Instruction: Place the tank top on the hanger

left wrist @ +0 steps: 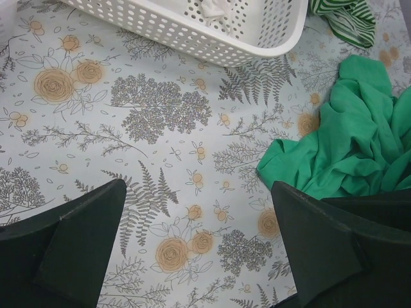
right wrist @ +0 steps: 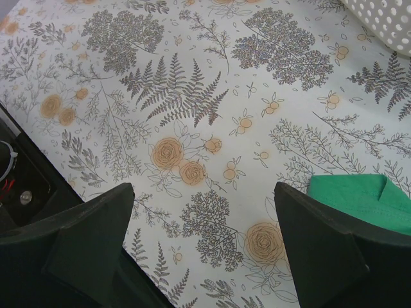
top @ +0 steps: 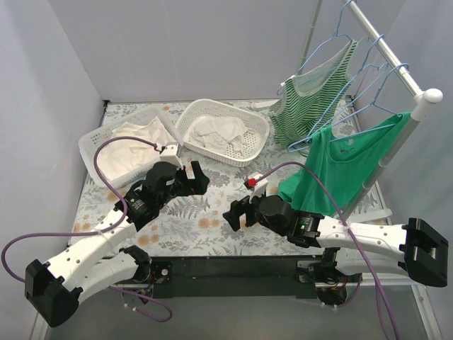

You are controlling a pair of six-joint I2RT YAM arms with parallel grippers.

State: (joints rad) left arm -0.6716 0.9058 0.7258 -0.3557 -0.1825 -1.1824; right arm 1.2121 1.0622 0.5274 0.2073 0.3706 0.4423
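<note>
A white cloth (top: 218, 132) lies crumpled in the middle white basket (top: 259, 126); I cannot tell for certain that it is the tank top. Its edge shows in the left wrist view (left wrist: 212, 8). Light-blue wire hangers hang on the rack at the back right; one (top: 365, 69) between the two green tops looks bare. My left gripper (top: 196, 177) is open and empty over the floral table, just in front of that basket; it also shows in the left wrist view (left wrist: 199, 240). My right gripper (top: 236, 213) is open and empty over the table, left of the green top's hem; it also shows in the right wrist view (right wrist: 202, 240).
A second white basket (top: 90, 145) at the back left holds a cream-white bundle (top: 138, 134). A striped green top (top: 308, 95) and a solid green top (top: 340, 166) hang from the white rack rail (top: 396, 60). The green top's hem (left wrist: 347, 147) rests on the table. Grey walls enclose the table.
</note>
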